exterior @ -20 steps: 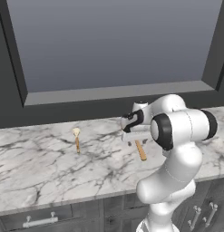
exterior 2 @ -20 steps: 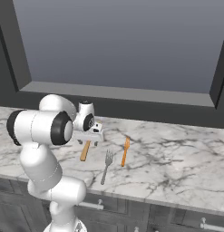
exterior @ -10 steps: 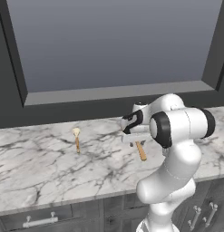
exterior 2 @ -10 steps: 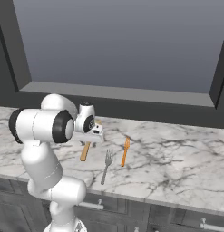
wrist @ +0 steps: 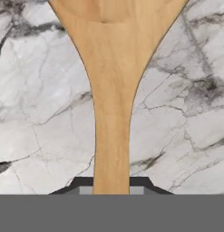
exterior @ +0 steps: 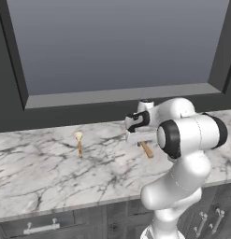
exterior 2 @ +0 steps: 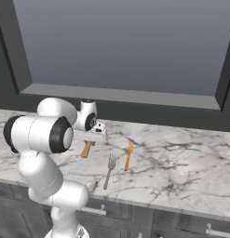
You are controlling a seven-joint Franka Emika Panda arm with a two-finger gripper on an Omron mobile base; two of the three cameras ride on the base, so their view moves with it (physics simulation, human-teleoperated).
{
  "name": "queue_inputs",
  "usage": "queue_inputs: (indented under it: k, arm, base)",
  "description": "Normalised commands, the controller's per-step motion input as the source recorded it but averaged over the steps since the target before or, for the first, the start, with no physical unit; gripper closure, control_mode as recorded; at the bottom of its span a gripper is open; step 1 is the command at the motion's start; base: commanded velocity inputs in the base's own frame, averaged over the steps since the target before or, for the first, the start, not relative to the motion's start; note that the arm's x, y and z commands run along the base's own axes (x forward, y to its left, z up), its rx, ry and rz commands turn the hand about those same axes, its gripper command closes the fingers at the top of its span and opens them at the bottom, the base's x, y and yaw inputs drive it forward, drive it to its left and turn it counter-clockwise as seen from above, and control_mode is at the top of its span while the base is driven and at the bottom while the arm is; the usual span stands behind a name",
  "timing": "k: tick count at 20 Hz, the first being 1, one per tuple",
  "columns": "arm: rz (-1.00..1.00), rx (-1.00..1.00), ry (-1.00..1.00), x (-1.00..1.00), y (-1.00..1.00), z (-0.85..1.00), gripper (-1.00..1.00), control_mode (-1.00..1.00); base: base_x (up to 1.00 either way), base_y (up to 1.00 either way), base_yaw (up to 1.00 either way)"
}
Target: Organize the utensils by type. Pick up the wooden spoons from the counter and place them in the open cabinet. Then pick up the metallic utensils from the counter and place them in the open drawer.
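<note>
A wooden spoon with a tan handle is held just above the white marble counter, its bowl pointing away from the hand. My gripper is down over it, and its fingertips press against both sides of the handle. The brown handle end sticks out below the gripper; from the right the same spoon shows under the gripper. A second, smaller wooden spoon lies to the left. A silver fork and an orange-handled utensil lie to the right.
A wide window with a dark frame and sill runs behind the counter. Dark drawer fronts with short handles sit below the counter's front edge. The arm's white body stands close to that edge.
The fingers have come together from wide open onto the spoon's handle. The gripper has risen a little with the spoon, and the other utensils have not moved.
</note>
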Motion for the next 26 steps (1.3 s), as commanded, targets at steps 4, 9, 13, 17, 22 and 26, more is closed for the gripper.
queue_inputs:
  k: [4, 9, 13, 17, 22, 26]
  arm:
    - [0.11, 0.00, 0.00, -0.05, 0.01, 0.64, 1.00, -1.00]
    - [0.05, 0.00, 0.00, -0.04, 0.04, 0.74, 1.00, -1.00]
    - [0.00, 0.00, -0.02, -0.28, 0.00, 0.70, 1.00, -1.00]
    - [0.00, 0.00, -0.17, -0.36, 0.00, 0.59, 1.00, -1.00]
    - [0.00, 0.01, -0.18, -0.39, 0.00, 0.51, 1.00, -1.00]
    - [0.00, 0.03, -0.12, -0.41, -0.03, 0.46, 1.00, -1.00]
  base:
    - [0.00, 0.00, 0.00]
    - [0.00, 0.00, 0.00]
    - [0.00, 0.00, 0.00]
    - [0.00, 0.00, 0.00]
    - [0.00, 0.00, 0.00]
    - [0.00, 0.00, 0.00]
